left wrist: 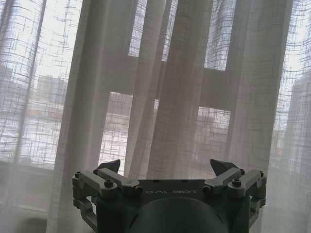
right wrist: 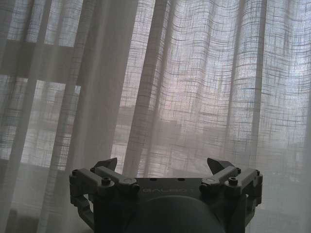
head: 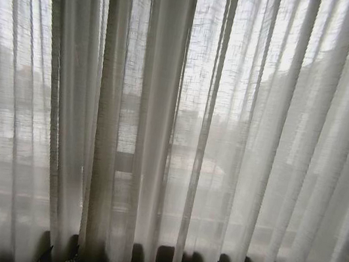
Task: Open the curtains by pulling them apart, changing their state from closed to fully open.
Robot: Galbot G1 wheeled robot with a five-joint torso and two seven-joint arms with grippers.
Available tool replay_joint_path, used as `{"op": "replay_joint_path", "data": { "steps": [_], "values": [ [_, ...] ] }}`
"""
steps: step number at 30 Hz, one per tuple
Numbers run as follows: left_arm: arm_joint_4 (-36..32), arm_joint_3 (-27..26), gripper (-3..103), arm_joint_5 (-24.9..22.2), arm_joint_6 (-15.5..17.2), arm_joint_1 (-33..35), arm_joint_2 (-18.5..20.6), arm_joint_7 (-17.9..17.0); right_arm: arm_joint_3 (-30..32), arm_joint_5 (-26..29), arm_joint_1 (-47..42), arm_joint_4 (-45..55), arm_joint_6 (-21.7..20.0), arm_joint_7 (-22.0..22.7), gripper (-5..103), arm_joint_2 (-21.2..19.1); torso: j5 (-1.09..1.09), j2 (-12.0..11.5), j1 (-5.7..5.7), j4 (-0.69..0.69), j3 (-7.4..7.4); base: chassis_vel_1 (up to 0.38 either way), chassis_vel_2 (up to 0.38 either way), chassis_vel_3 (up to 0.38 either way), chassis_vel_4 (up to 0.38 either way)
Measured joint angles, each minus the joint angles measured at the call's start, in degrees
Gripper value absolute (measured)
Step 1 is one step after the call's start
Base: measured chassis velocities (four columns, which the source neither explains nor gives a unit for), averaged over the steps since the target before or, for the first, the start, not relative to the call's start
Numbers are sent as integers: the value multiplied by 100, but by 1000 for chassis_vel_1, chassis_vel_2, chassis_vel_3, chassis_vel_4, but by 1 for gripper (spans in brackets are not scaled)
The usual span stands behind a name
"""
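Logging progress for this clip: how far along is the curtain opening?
Nothing is done: the curtains hang closed across the window. In hand: the left hand and right hand are open, facing the fabric, gripping nothing. Left: grasping both panels and pulling them apart.

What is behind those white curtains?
Through the sheer curtains you can make out a window with frame bars, bright daylight and hazy building shapes outside. Thick bunched folds hide whatever lies directly behind them, so details outside stay unclear.
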Motion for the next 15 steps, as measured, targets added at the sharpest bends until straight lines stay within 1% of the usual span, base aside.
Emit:
{"op": "replay_joint_path", "data": {
  "steps": [15],
  "values": [
    [5,-2,100,9,10,-21,15,-10,-5,-60,26,0,26,-5,100,0,0,0,1,0,0,0,0,0,0]
  ]
}}
